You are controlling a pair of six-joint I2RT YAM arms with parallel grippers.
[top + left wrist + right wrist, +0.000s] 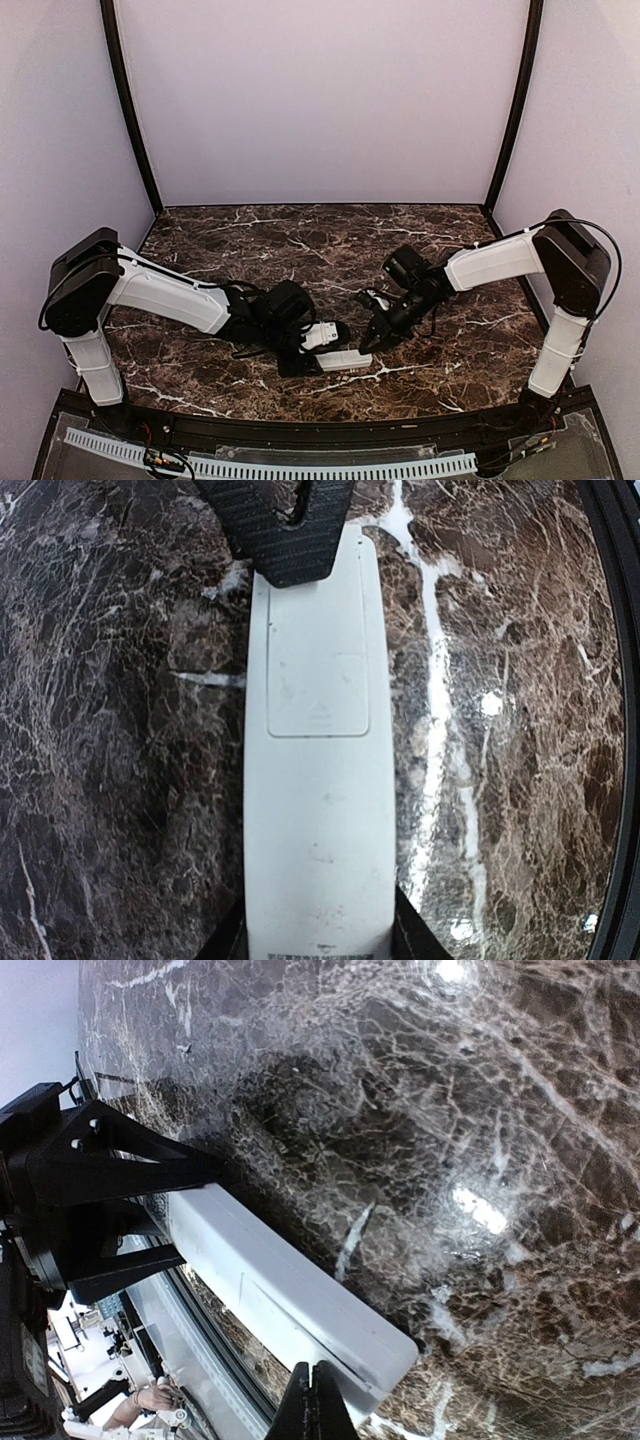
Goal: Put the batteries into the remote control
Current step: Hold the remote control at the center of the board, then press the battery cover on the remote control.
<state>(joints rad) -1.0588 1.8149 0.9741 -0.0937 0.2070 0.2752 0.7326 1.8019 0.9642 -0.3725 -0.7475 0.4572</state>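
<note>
Left gripper clamped across the remote control at its left end | remote lies face-down, battery cover closed, by the table's near edge | right gripper pinched together, tips on the right end

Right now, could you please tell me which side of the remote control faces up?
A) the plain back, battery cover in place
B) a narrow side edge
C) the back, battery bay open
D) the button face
A: the remote control shows a plain white back with the battery cover seated and no buttons.
</note>
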